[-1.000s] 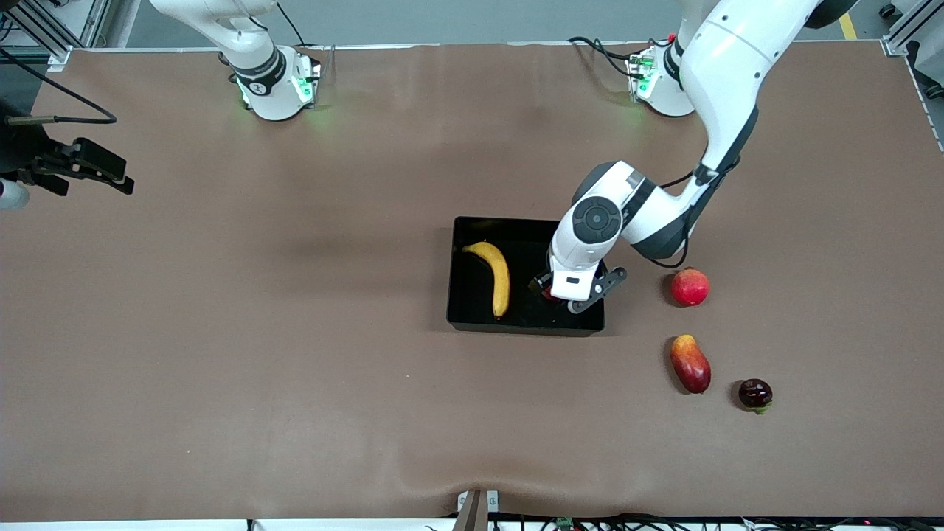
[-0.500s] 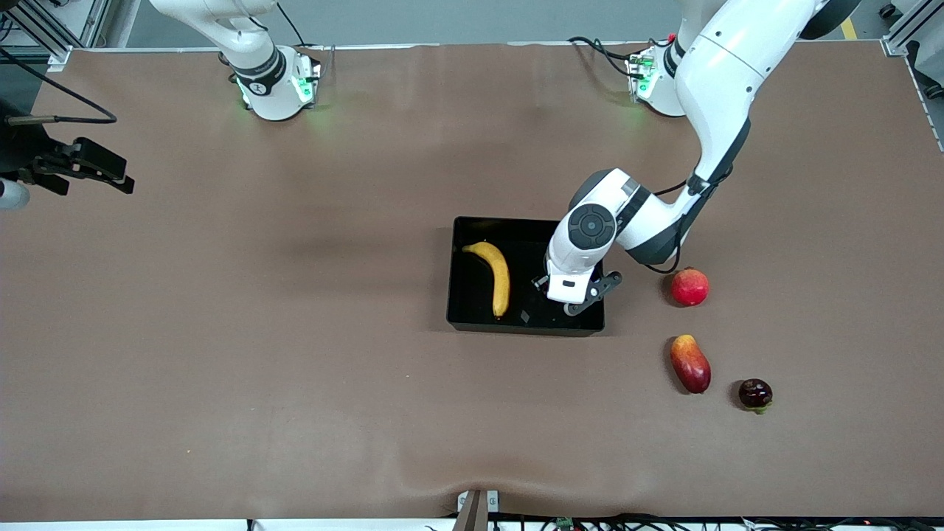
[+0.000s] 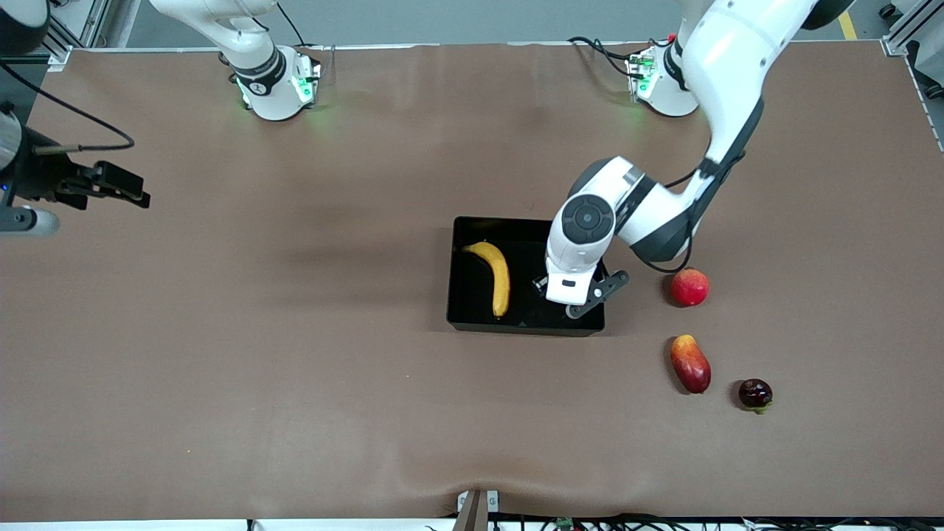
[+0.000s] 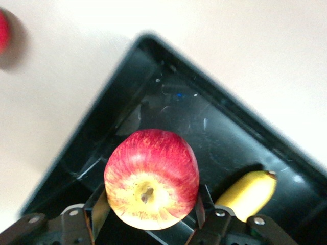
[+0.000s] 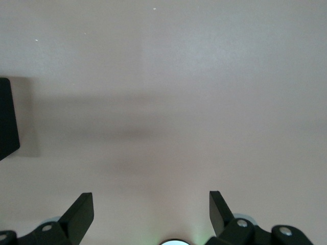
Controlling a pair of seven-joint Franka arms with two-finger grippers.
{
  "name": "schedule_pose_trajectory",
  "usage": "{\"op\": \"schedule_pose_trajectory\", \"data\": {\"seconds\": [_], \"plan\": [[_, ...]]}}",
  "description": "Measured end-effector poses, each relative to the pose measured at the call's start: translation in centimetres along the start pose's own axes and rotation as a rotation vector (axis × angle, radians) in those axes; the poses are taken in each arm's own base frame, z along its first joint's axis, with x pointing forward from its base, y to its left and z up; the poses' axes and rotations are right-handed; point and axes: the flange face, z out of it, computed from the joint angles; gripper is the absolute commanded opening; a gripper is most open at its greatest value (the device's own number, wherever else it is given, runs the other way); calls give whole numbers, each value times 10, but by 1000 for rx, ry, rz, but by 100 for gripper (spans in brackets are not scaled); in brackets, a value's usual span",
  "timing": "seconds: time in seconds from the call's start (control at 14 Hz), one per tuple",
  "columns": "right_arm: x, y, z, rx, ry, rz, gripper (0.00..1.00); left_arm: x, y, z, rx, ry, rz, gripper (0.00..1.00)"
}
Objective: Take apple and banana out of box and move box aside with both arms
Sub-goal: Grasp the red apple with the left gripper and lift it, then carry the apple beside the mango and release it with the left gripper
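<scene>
The black box sits mid-table with the yellow banana lying in it. My left gripper is over the box's end toward the left arm's end of the table. In the left wrist view its gripper is shut on the red apple with yellow patches, well above the box floor, with the banana's tip beside it. The hand hides the apple in the front view. My right gripper is open and empty over bare table at the right arm's end, as the right wrist view shows.
A plain red round fruit, a red-and-yellow mango and a small dark fruit lie on the table beside the box, toward the left arm's end. The brown table top is smooth near the front edge.
My left hand dipped into the box and has come up, still over the same spot. My right gripper has shifted a little toward the middle of the table.
</scene>
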Motion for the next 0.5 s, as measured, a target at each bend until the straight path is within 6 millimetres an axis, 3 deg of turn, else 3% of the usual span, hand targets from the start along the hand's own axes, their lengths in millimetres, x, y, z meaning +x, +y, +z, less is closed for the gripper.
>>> {"op": "schedule_pose_trajectory", "data": {"seconds": [0.21,0.36,0.5], "plan": [[2,4,23,-2,-109,7,100,22,-18,-73,-1,52,42,0],[16,16,48,1,-159,28,100,63,-50,-90,27,54,87,0],[32,26,79,4,-215,46,100,117,-88,-84,58,30,104,0]]}}
